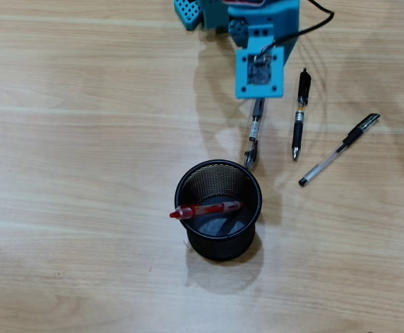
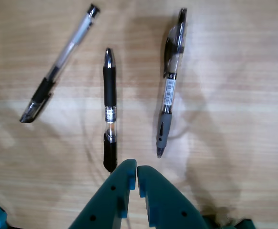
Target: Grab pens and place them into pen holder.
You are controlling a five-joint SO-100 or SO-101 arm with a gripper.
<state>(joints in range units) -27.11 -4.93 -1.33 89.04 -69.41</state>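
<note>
From my remote station I saw the fingers (image 2: 137,168) in the wrist view pressed together at their tips, with nothing between them, hovering over the wooden table (image 1: 70,139). Three pens lay on the table ahead of them in that view: the black pen (image 2: 109,112) ran nearly straight up and down, its lower end just beside the fingertips; the dark grey pen (image 2: 169,88) lay to the right of it, slightly tilted, apart from the others; and the clear-barrelled pen (image 2: 57,64) lay to the left at a diagonal, well clear of the other two. In the overhead view the teal arm (image 1: 260,41) reached in from the top edge and covered the upper end of the dark grey pen (image 1: 254,135), whose lower end came just beside the rim of the pen holder (image 1: 218,243). The black pen (image 1: 300,114) lay to the right of it, and the clear-barrelled pen (image 1: 339,149) farther right again. The pen holder stood upright near the middle of the table, and the red pen (image 1: 205,209) rested inside it, leaning across the opening with one end poking over the left rim.
</note>
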